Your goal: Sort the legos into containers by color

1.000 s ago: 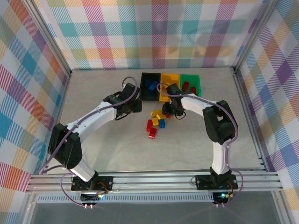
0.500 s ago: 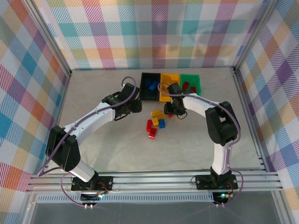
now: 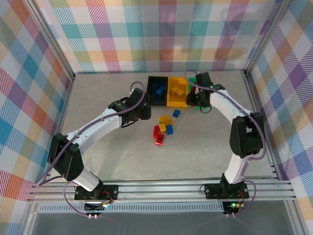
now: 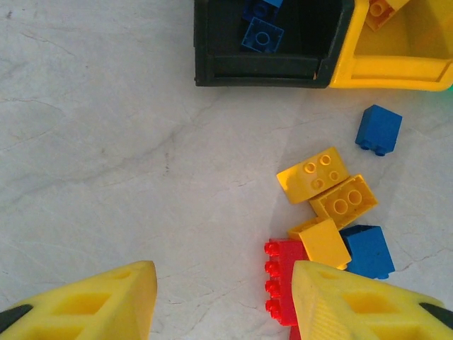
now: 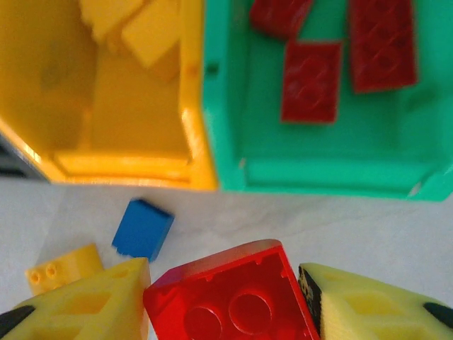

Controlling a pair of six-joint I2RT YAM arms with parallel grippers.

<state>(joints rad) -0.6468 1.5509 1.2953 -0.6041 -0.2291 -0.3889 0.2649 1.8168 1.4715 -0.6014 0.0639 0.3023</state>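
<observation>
Your green bin (image 5: pixel 318 173) holds red bricks (image 5: pixel 311 81) already, so the right gripper (image 5: pixel 225 301), clamped on a red brick (image 5: pixel 230 312), hangs just short of its near wall, ready to drop. Your left gripper (image 4: pixel 223 301) hovers parted and empty near the loose pile (image 4: pixel 333 205), below the black bin (image 4: pixel 269 71).

Legos (image 4: pixel 313 173) are red, yellow, blue; containers (image 4: pixel 262 71) black, yellow, green.

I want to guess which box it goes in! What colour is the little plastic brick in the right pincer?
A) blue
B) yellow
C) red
C: the right pincer is clamped on a red rectangular plastic brick, near the green plastic bin.
</observation>
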